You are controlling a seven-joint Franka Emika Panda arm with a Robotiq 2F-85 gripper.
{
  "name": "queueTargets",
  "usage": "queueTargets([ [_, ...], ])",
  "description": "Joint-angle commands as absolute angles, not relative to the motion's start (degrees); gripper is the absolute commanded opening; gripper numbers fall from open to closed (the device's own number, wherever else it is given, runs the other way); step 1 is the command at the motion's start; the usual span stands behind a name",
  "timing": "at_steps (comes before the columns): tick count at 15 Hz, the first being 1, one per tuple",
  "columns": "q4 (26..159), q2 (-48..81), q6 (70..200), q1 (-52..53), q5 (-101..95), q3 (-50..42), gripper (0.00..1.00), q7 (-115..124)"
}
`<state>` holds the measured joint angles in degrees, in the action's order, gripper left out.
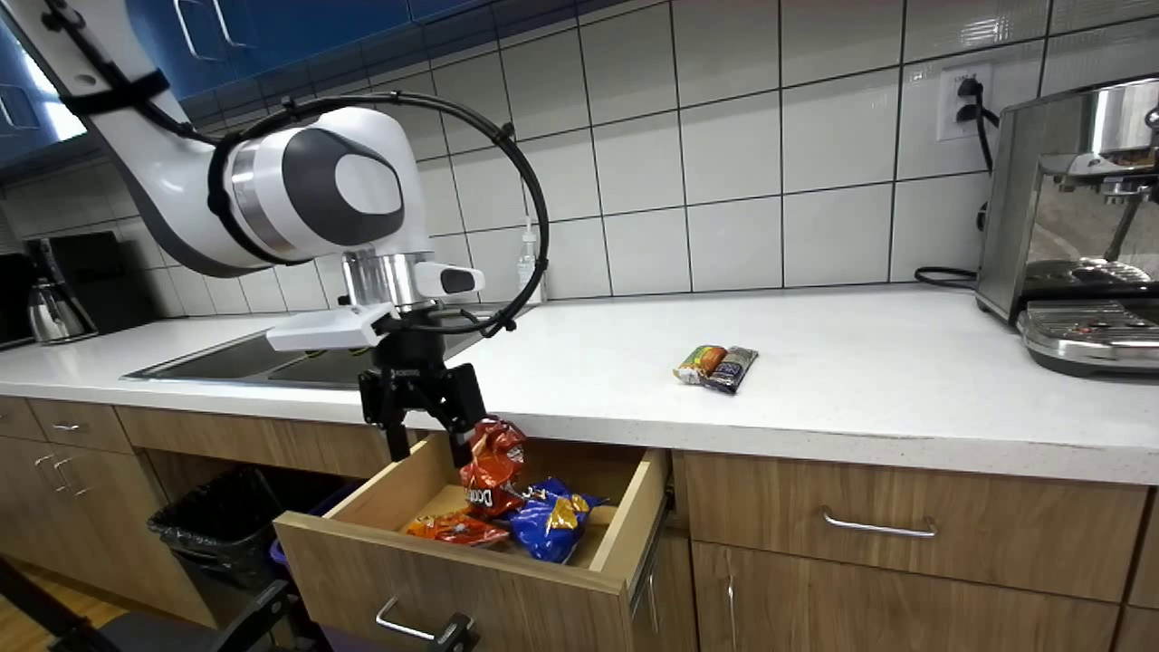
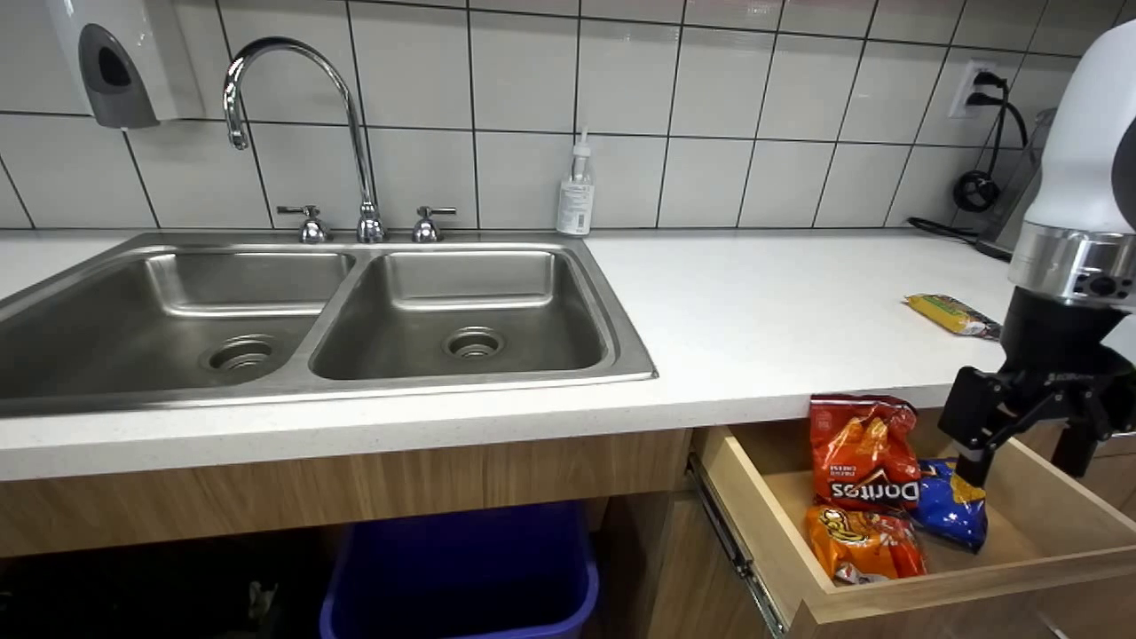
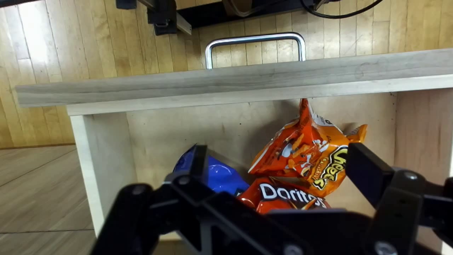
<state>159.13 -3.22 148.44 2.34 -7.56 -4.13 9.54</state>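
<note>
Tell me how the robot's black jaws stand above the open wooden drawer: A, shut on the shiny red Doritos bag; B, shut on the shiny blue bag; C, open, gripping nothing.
C: in the wrist view the jaws' black fingers stand wide apart, the shiny orange Cheetos bag showing below, between them.

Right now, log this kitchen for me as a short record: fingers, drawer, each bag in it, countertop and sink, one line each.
Fingers: open, holding nothing, above the drawer
Drawer: pulled out, metal handle on its front
Doritos bag: in the drawer, lettering upside down in an exterior view
Cheetos bag: in the drawer, nearest the handle side
Blue bag: beside the Doritos bag, brand unreadable
Countertop: two small packets side by side, an espresso machine
Sink: double-bowl, stainless steel
</note>
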Motion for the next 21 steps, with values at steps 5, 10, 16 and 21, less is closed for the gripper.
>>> queueTargets([
  [5, 159.09, -2.03, 143.93, 1.42, -4.86, -2.22, 1.00, 4.82],
  [10, 159.10, -0.33, 142.05, 1.37, -6.12, -2.05, 1.00, 4.93],
  [16, 159.10, 2.08, 140.91, 1.29, -6.67, -2.14, 1.00, 5.03],
  [21, 159.09, 4.10, 140.41, 1.09, -6.81, -2.53, 1.00, 5.00],
])
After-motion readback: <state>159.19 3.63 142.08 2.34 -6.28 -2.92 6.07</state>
